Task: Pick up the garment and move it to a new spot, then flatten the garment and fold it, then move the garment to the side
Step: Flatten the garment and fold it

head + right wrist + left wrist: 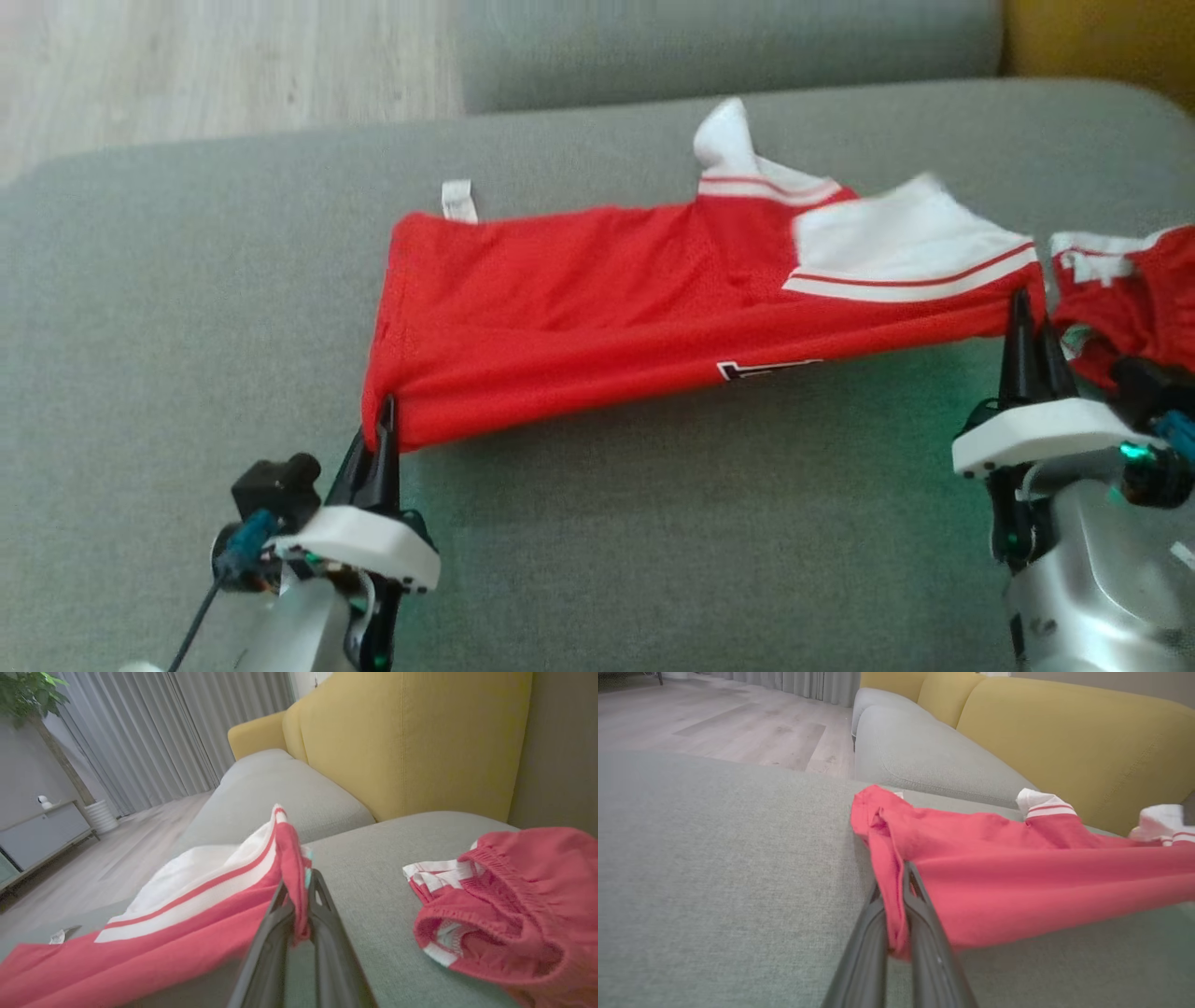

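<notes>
Left claw [386, 415] and right claw [1027, 313] each clamp the red shirt's [597, 289] near edge, holding it taut, probably to lay it down and let go.

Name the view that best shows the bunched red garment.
The right wrist view: the bunched red garment lies close and large on the grey cushion, ribbed waistband and white stripes clear. The head view catches part of it at the right edge, beside the right gripper.

This is a home living room: a sofa with a mustard-yellow back [420, 742] and grey seat cushions [924, 760] stands on a pale wood floor [714, 723]. Long grey curtains [154, 732], a potted plant [28, 695] and a low cabinet [42, 830] line the far wall.
</notes>
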Available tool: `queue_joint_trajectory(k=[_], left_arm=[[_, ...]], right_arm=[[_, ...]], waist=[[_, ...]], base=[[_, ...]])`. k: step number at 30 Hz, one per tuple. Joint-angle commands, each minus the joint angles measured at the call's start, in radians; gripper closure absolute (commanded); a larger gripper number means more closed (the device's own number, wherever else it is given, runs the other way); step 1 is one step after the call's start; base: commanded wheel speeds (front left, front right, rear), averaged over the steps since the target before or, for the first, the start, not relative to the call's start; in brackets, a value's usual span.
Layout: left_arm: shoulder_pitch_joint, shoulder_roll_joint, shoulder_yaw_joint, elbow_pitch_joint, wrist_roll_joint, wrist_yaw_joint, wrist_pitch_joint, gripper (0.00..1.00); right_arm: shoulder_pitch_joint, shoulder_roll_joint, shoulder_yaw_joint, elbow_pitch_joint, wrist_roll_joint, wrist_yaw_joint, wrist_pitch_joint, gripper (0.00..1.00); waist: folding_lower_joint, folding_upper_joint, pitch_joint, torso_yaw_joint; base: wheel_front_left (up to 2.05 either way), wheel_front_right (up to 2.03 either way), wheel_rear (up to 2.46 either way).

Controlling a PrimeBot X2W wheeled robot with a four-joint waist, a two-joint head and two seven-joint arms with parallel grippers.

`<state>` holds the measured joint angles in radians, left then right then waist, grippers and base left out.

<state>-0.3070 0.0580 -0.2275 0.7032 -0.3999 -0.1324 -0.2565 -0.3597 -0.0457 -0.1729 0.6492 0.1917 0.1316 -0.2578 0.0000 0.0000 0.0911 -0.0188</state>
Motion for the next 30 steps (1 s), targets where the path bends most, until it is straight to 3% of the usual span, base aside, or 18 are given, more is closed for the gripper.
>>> queue_joint_trajectory(k=[1,9,10,11,12,18,21,27,30], left_arm=[[-0.012,0.025,0.043,-0.021,0.012,0.002,-0.005,1.0],[0.174,0.003,0.029,0.03,0.041,0.004,-0.005,1.0],[0.209,-0.002,0.024,0.038,0.036,0.004,-0.005,0.95],[0.219,-0.003,0.025,0.037,0.036,0.007,-0.005,0.55],[0.225,-0.004,0.028,0.039,0.033,0.012,-0.005,0.0],[0.156,-0.005,0.069,-0.035,0.057,0.035,-0.005,0.0],[0.056,0.026,0.081,-0.005,0.062,0.028,-0.002,0.0],[-0.158,0.11,0.03,0.073,0.05,0.005,0.121,0.0],[-0.268,0.148,-0.052,0.088,-0.005,0.003,0.215,0.0]], right_arm=[[-0.014,-0.005,0.023,-0.032,0.012,-0.001,-0.004,1.0],[0.189,-0.036,0.04,0.024,0.041,-0.001,-0.004,1.0],[0.228,-0.037,0.047,0.039,0.036,-0.001,-0.004,0.93],[0.237,-0.036,0.045,0.043,0.036,-0.001,-0.004,0.31],[0.24,-0.036,0.041,0.045,0.035,-0.001,-0.004,0.0],[0.184,-0.033,0.025,-0.02,0.004,-0.001,-0.004,0.0],[0.13,-0.035,0.039,-0.039,-0.014,-0.001,-0.004,0.0],[0.016,-0.048,0.099,-0.026,-0.033,-0.001,-0.004,0.0],[-0.054,-0.059,0.139,-0.001,-0.041,-0.001,-0.004,0.0]], waist=[[0.0,0.0,-0.049,-0.004],[0.0,0.0,-0.087,0.004],[0.0,0.0,-0.078,0.006],[0.0,0.0,-0.071,0.007],[0.0,0.0,-0.064,0.008],[0.0,0.0,-0.013,0.012],[0.0,0.0,0.006,0.013],[0.0,0.0,0.051,0.005],[0.0,0.0,0.086,-0.001]], base=[[0.0,0.0,0.0],[0.0,0.0,0.0],[0.0,0.0,0.0],[0.0,0.0,0.0],[0.0,0.0,0.0],[0.0,0.0,0.0],[0.0,0.0,0.0],[0.0,0.0,0.0],[0.0,0.0,0.0]])
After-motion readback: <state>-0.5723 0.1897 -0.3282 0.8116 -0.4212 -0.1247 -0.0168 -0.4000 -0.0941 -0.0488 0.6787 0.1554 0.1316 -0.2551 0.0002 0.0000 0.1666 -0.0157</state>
